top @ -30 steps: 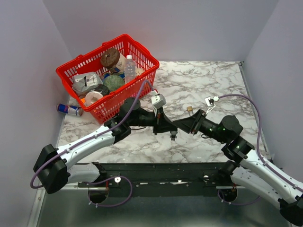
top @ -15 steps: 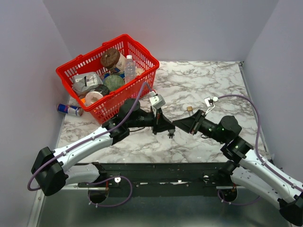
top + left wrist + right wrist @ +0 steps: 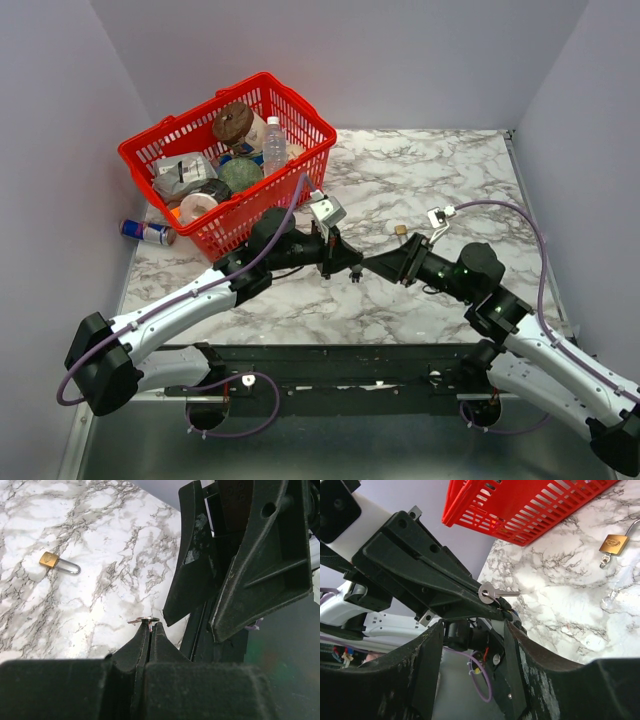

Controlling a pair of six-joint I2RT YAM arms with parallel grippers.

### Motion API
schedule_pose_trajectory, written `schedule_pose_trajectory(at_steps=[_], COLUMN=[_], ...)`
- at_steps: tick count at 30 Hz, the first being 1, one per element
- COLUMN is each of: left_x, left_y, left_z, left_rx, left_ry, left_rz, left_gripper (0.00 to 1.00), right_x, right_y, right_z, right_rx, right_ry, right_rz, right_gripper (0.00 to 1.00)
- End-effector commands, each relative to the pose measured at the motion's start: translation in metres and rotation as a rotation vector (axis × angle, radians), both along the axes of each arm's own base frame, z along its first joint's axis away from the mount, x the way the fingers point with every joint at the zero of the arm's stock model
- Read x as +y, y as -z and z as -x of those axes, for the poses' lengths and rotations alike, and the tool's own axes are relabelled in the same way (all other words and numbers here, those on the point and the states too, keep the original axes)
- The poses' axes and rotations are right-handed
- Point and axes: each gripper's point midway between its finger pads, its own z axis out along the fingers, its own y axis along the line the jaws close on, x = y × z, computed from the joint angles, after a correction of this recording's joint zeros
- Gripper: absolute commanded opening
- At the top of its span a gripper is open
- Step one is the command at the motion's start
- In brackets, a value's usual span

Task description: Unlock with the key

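Over the table's middle (image 3: 450, 170): your two grippers meet nose to nose in the air. This looks like a handover or regrasp of the key, so bring them together slowly.
Basket (image 3: 235, 222): red and well left of the work. It holds a brown round lump, a clear bottle (image 3: 274, 143), a green ball, a grey packet and a cup. A can (image 3: 145, 232) lies outside it.
Right gripper (image 3: 472, 630): jaws partly open with nothing in them. Line them up square on the key before you close.
Left gripper (image 3: 150, 627): jaws pressed together on the key. Don't release until the other grip looks firm.
Padlock (image 3: 55, 561): lies flat on the marble, apart from both grippers.
Key (image 3: 492, 593): pinched at the left fingertips, blade sticking out sideways.
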Motion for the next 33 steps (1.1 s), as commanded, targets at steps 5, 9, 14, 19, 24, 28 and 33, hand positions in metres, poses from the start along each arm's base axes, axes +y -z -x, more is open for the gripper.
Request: schedule_pose_trajectory(at_steps=[5, 9, 14, 19, 24, 28, 33], left_x=[0.001, 0.0, -0.001, -0.002, -0.002, -0.002, -0.002], left_y=[-0.015, -0.015, -0.016, -0.017, -0.018, -0.018, -0.019], left_z=[-0.001, 0.0, 0.003, 0.005, 0.006, 0.007, 0.008], left_rx=[-0.055, -0.054, -0.057, -0.06, -0.06, -0.061, -0.066], left_ry=[-0.009, 0.0, 0.012, 0.022, 0.024, 0.026, 0.027], left_rz=[0.025, 0.026, 0.032, 0.033, 0.037, 0.039, 0.043], left_gripper=[0.0, 0.0, 0.0, 0.0, 0.0, 0.0, 0.0], right_x=[-0.001, -0.002, 0.003, 0.003, 0.004, 0.004, 0.005], right_y=[-0.003, -0.006, -0.005, -0.01, -0.017, -0.022, -0.02], right_z=[-0.01, -0.017, -0.021, -0.024, -0.023, -0.023, -0.026], right_rx=[-0.039, -0.048, -0.051, -0.071, -0.073, -0.074, -0.055], right_ry=[0.045, 0.074, 0.065, 0.076, 0.076, 0.08, 0.085], right_rz=[0.002, 0.006, 0.026, 0.013, -0.029, -0.06, -0.07], right_gripper=[0.57, 0.56, 0.54, 0.51, 0.51, 0.51, 0.5])
